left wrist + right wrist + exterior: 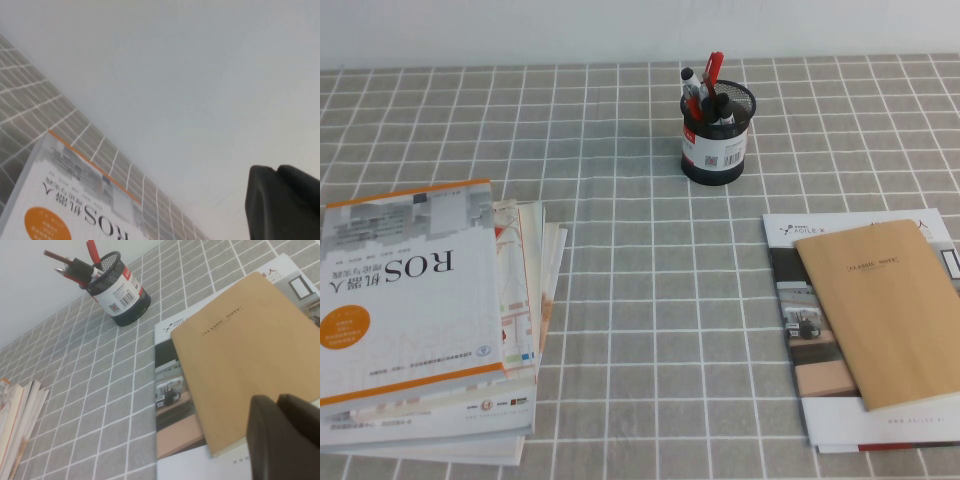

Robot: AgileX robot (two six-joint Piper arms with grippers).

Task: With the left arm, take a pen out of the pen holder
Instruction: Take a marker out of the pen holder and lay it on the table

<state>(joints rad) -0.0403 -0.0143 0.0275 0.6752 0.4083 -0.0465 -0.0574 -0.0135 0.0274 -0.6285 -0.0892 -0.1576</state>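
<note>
The pen holder (717, 140) stands at the far side, right of centre, with the pens (713, 72) inside. The left gripper (276, 172) hangs near the ROS book (410, 300), jaws together. The right gripper (276, 401) is over the tan notebook (885, 310), seemingly closed.

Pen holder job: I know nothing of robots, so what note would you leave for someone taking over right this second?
Left gripper: shut, empty, near the ROS book, well away from the holder.
Right gripper: shut, empty, over the brown notebook.
Pen holder: upright at the far side of the table, pens standing inside.
Done: nothing yet.
Left to do: bring the left arm over, open the gripper, grasp one pen, lift it out.
</note>
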